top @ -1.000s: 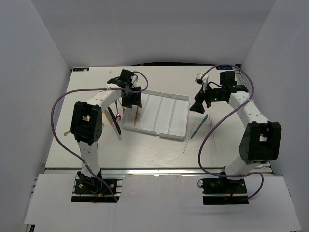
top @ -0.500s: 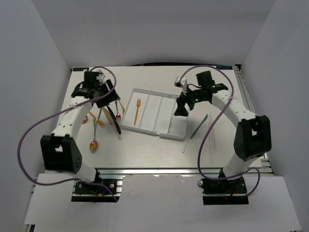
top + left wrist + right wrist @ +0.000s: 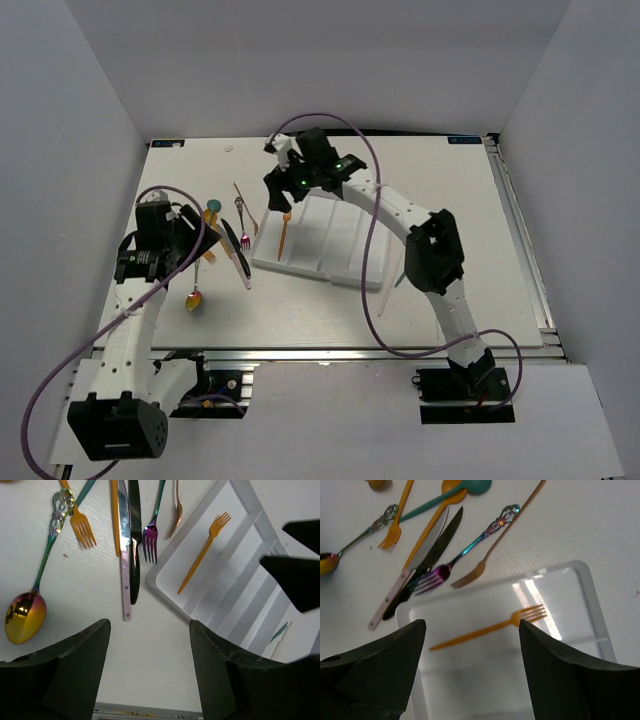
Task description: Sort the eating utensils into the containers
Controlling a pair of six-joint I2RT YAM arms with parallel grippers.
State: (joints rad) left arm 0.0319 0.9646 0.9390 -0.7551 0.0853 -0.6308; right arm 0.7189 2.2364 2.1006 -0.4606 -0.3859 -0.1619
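The white tray [image 3: 340, 238] has long compartments. One orange fork [image 3: 284, 235] lies in its leftmost compartment; it also shows in the left wrist view [image 3: 202, 555] and the right wrist view [image 3: 490, 626]. Loose utensils lie left of the tray: an iridescent spoon [image 3: 22, 615], an orange fork [image 3: 82, 525], a pink-handled knife [image 3: 125, 570], a black knife [image 3: 134, 545] and an iridescent fork [image 3: 150, 535]. My left gripper [image 3: 188, 238] is open and empty, above the table left of these. My right gripper [image 3: 280, 190] is open and empty above the tray's far left corner.
A teal knife [image 3: 279, 632] and a pale chopstick [image 3: 385, 297] lie right of the tray, partly hidden by the right arm. A teal spoon [image 3: 470, 489] and a rose-gold fork [image 3: 485, 562] lie beyond the pile. White walls enclose the table.
The right arm has swung left across the tray to its far left corner. The left arm has drawn back toward the near left. The orange fork stays in the tray.
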